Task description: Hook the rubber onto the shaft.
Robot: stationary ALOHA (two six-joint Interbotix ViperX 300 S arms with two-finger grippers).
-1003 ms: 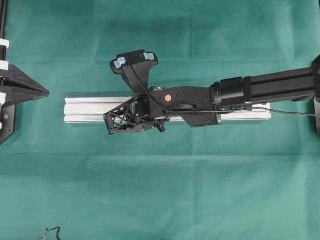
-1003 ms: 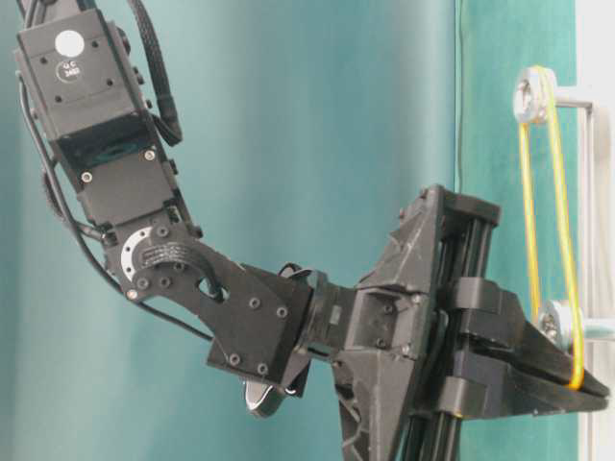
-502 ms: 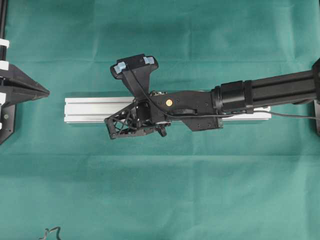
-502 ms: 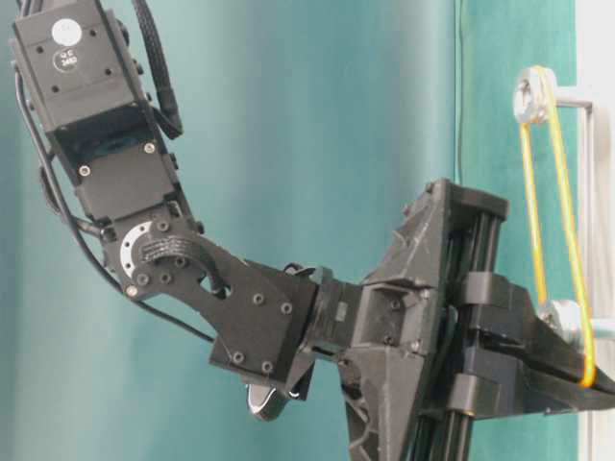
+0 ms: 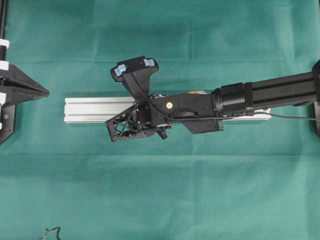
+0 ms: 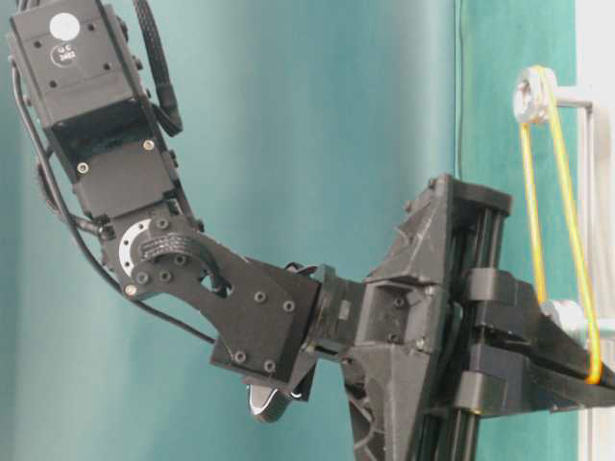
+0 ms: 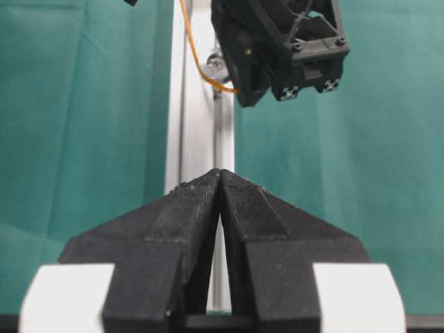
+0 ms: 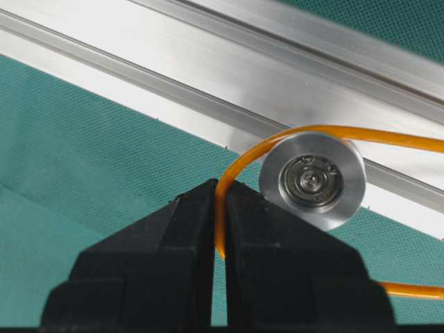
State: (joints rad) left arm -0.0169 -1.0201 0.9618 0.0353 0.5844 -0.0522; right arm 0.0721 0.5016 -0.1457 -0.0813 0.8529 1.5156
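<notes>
The orange rubber band [image 6: 574, 221] loops round the upper silver pulley [image 6: 531, 96] and stretches down past the lower pulley [image 6: 565, 315]. My right gripper [image 8: 220, 186] is shut on the band [image 8: 232, 166] just left of that pulley [image 8: 312, 180]. One strand curves over the pulley's top edge; I cannot tell if it sits in the groove. The gripper hangs over the silver rail [image 5: 90, 110] in the overhead view [image 5: 120, 129]. My left gripper [image 7: 220, 173] is shut and empty, facing the rail's left end [image 5: 46, 92].
The right arm [image 5: 260, 92] lies along the rail's right half and hides it. A small black cable piece [image 5: 50, 232] lies at the cloth's bottom left. Black frame parts [image 5: 4, 30] stand at the left edge.
My right gripper has shifted a little, drawing the pinched band along with it. The left gripper has not moved.
</notes>
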